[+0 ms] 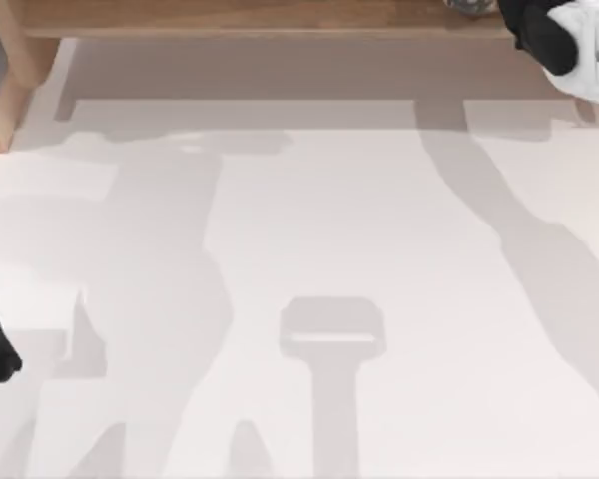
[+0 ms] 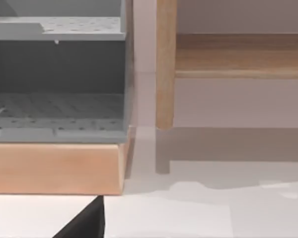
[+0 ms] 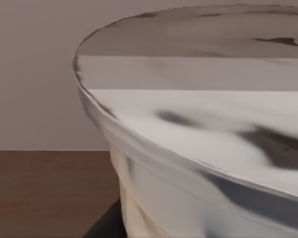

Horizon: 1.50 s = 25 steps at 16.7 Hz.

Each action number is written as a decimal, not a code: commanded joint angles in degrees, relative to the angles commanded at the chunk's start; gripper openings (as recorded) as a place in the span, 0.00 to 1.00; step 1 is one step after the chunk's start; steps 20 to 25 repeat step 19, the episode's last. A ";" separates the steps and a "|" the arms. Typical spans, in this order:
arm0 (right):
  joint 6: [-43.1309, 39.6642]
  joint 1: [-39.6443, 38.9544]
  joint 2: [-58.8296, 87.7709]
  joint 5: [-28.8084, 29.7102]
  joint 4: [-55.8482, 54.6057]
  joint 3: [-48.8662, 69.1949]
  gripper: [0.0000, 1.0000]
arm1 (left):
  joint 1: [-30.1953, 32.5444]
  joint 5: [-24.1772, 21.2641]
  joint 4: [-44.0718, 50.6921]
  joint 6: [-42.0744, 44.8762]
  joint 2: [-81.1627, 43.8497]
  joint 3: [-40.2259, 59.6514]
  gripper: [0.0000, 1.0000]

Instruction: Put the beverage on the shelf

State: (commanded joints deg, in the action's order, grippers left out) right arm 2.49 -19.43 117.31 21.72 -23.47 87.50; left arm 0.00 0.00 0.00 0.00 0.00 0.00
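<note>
Wooden shelf [image 1: 260, 17], beverage [image 3: 198, 148] at right end effector [image 1: 554, 40]

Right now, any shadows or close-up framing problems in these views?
Top view: grey arm shadows fall across the white table, none hiding the shelf. Left wrist view: the shelf post casts a soft shadow on the table. Right wrist view: the beverage sits so close that it is cropped.

Light-tan shelf [image 1: 230, 15], white tabletop [image 1: 379, 220]

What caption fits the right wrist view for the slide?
Close view of the beverage, a pale, grey-streaked container, held in the right gripper, the brown wooden shelf behind it.
</note>
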 joint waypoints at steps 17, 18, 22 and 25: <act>0.00 0.00 0.00 0.00 0.00 0.00 1.00 | 0.00 0.00 0.00 0.00 0.00 0.00 1.00; 0.00 0.00 0.00 0.00 0.00 0.00 1.00 | 0.00 0.00 0.00 0.00 0.00 0.00 1.00; 0.00 0.00 0.00 0.00 0.00 0.00 1.00 | 0.00 0.00 0.00 0.00 0.00 0.00 1.00; 0.00 0.00 0.00 0.00 0.00 0.00 1.00 | 0.00 0.00 0.00 0.00 0.00 0.00 1.00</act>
